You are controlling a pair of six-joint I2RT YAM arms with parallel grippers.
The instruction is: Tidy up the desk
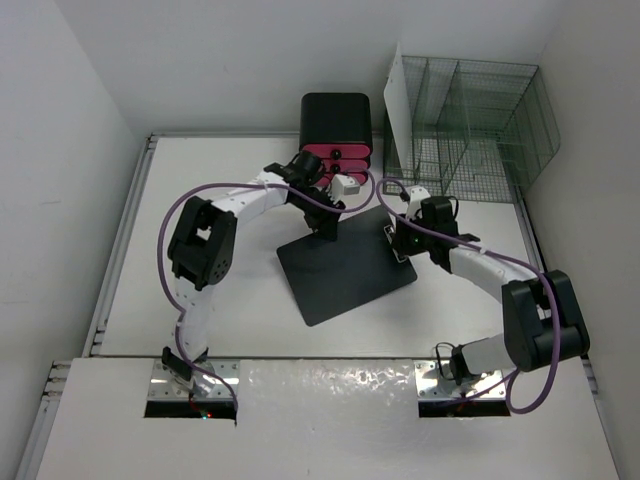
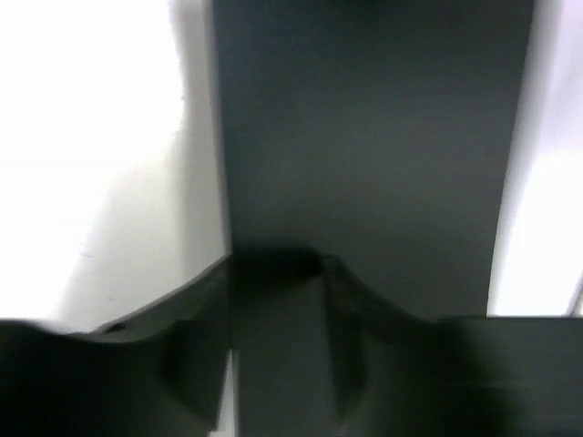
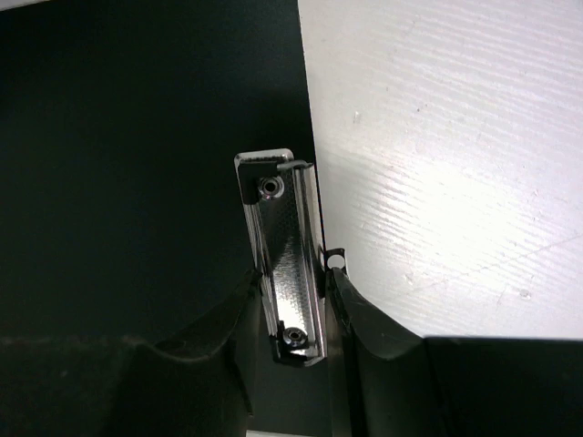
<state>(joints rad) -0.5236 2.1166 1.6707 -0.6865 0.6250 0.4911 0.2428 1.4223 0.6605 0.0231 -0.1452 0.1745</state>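
**Two pincers on one clipboard, on different sides**

Top view: The worktop (image 1: 260, 325) fills the middle of the picture, with white walls around it. A black clipboard (image 1: 345, 275) lies skewed near its centre. The left pincer (image 1: 326, 228) reaches down to about the middle of the board's far long edge. The right pincer (image 1: 398, 240) sits at the board's right edge, where the clip is. Taking it from two sides probably serves to raise a thin, flat board that one pincer could hardly get under. At the far edge stand a black-and-pink box (image 1: 337, 125) and a wire rack (image 1: 480, 120) with a white sheet (image 1: 400, 105) upright in one slot. The rack's slots look a likely home for the board, though that is a guess.

Left wrist view: The picture is blurred. The dark board runs up the middle, with bright worktop on either side. The fingers (image 2: 196, 309) stand part way apart around a dark patch. I cannot tell whether they pinch the board or only stand over it.

Right wrist view: The fingers (image 3: 364, 328) are narrowly apart and closed on the shiny metal clip (image 3: 284, 237), one against each long side. The clip is the board's one raised part, so it offers a hold that the flat panel does not. Black board lies to the left of the clip and white worktop to the right.
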